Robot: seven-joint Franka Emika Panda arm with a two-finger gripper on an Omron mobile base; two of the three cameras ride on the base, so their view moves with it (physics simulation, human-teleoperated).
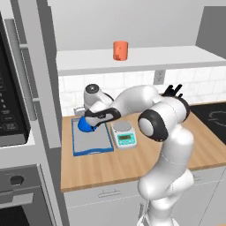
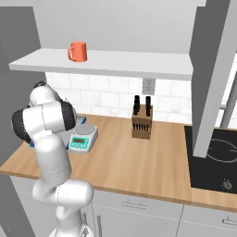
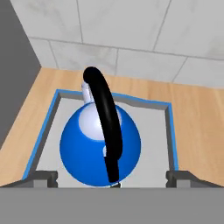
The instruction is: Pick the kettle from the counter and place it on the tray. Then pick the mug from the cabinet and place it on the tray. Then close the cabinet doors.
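a: how's the arm (image 1: 165, 132) posed?
b: elbow bent, forearm stretched out to its left, wrist angled down.
a: and the end effector (image 3: 111, 177)?
b: fingers (image 3: 43, 178) spread wide apart, gripping nothing.

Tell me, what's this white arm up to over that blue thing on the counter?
The robot arm is setting out tea things. The blue kettle sits on the grey tray at the back of the wooden counter. The gripper hangs just above it with its fingers spread wide on either side of the black handle, gripping nothing. The orange mug stands on the cabinet shelf, not yet fetched. A small kitchen scale sits beside the tray.
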